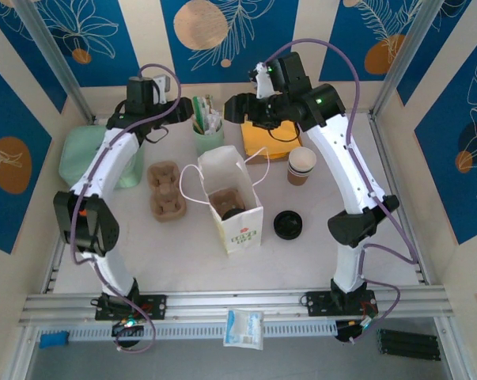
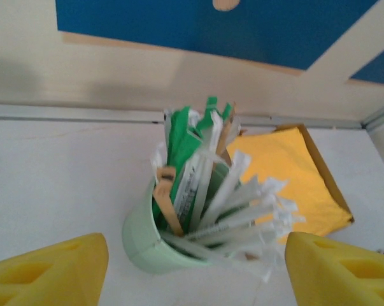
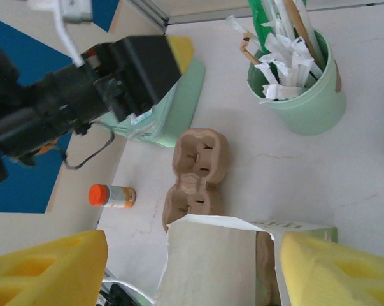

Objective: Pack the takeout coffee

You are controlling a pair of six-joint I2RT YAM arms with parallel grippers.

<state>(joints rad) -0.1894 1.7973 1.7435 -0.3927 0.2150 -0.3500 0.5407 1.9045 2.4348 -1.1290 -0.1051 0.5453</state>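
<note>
A white paper bag (image 1: 236,229) with string handles stands open in the middle of the table. Inside it is something brown with a dark round shape on top; what it is cannot be told. A small green logo is printed on the bag's front, too small to read.

The takeout coffee cup (image 1: 302,165), white above and brown below, stands upright to the right of the bag and a little behind it, well apart from it. A black lid (image 1: 288,224) lies on the table just right of the bag.

Behind the bag, a pale green cup (image 2: 147,245) holds wrapped straws, wooden stirrers and green sachets; their print is blurred. Behind and right of the bag, a shallow brown box (image 2: 328,185) holds yellow napkins (image 2: 287,172).

Left of the bag lies a brown pulp cup carrier (image 3: 198,175) with its pockets empty. Farther left is a green container (image 1: 84,154), with an orange-capped bottle (image 3: 112,196) near it.

The left gripper (image 2: 195,261) hovers by the green cup, its yellow fingers (image 2: 58,268) spread wide and holding nothing. The right gripper (image 3: 192,268) hangs above the bag's mouth, also spread wide and empty.
</note>
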